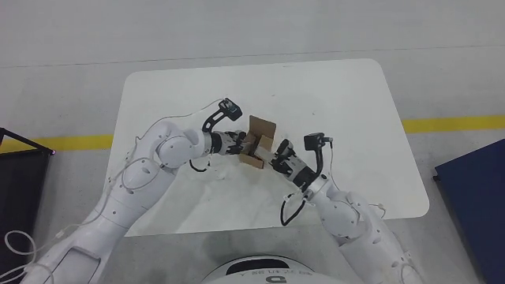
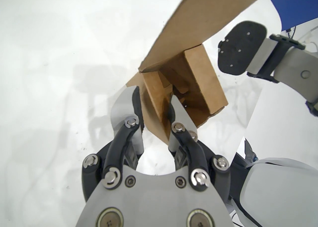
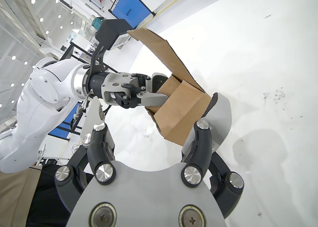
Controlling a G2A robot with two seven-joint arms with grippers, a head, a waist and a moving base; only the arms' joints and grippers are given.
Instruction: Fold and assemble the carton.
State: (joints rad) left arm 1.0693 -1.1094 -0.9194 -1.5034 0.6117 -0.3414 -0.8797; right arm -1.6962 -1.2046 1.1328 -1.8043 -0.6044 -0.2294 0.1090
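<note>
carton (image 1: 258, 142): lid flap raised | left gripper (image 2: 154, 104): closing around its side wall | right gripper (image 3: 156, 105): wide, beside it

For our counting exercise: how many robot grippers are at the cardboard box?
2. The left gripper is closing around one wall of the box; the right gripper is open at the box's opposite side. None seems hidden.

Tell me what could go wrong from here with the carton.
1. The left gripper is closing on a single carton wall; a pull may crease it or let it slip free.
2. The right gripper is open, one finger against the side; pushing may skew the carton.
3. The raised lid flap may catch and bend during folding.
</note>
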